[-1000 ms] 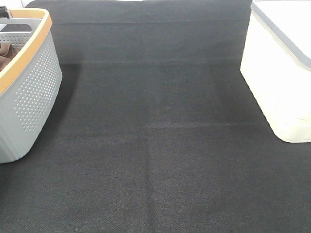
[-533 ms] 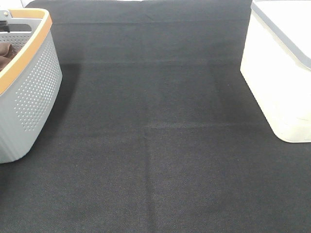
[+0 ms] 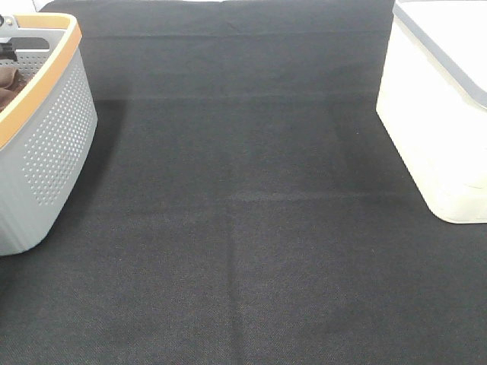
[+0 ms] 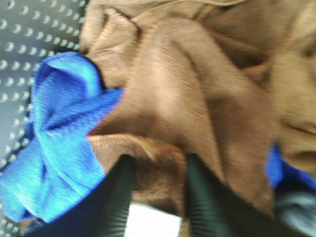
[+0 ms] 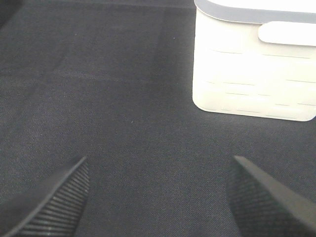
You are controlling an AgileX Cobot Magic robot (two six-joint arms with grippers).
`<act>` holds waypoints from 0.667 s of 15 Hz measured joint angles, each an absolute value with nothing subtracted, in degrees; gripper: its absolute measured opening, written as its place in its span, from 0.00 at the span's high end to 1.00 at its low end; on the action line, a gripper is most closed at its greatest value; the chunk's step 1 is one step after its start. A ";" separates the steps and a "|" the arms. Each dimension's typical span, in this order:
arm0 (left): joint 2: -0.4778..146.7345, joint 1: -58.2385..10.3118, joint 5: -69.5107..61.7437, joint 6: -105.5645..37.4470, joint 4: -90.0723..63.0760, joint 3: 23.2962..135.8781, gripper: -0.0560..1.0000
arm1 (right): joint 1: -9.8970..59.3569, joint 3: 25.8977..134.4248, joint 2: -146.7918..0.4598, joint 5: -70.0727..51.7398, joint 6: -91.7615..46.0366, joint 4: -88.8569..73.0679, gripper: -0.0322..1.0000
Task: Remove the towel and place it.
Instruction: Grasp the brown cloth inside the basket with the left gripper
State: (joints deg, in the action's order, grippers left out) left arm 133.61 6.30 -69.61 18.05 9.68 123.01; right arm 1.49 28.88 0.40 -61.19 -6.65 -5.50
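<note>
In the left wrist view the towel [image 4: 197, 89], a reddish-brown ribbed cloth, lies bunched in the grey perforated basket [image 4: 29, 29]. My left gripper [image 4: 158, 197] is down in the basket. Its two black fingers [image 4: 116, 197] stand close together with a fold of the towel pinched between them. A small white patch shows between the fingers; I cannot tell what it is. In the high view only a sliver of brown cloth [image 3: 6, 84] shows inside the basket [image 3: 53, 129] at the far left. My right gripper [image 5: 158, 197] is open and empty over the black mat.
A blue cloth [image 4: 59, 133] lies beside and partly under the towel in the basket. A white lidded box [image 3: 441, 114] stands at the right edge of the table, ahead of the right gripper [image 5: 252, 64]. A black mat [image 3: 243, 213] covers the table between basket and box.
The dark part of the left arm seen inside the basket has moved lower, still at the left edge of the high view. Nothing else has moved.
</note>
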 joint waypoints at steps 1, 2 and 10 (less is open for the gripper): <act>133.61 6.30 -69.61 18.05 9.68 123.01 0.66 | 1.49 28.88 0.40 -61.19 -6.65 -5.50 0.26; 133.67 6.30 -69.61 17.30 10.26 123.01 0.75 | 1.49 28.88 0.40 -61.19 -6.65 -5.50 0.26; 133.04 6.30 -69.73 11.75 5.73 126.62 0.95 | 1.49 28.88 0.40 -61.19 -6.65 -5.50 0.26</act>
State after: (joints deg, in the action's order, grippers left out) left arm 133.04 6.30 -69.73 11.75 5.73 126.62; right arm 1.49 28.88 0.40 -61.19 -6.65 -5.50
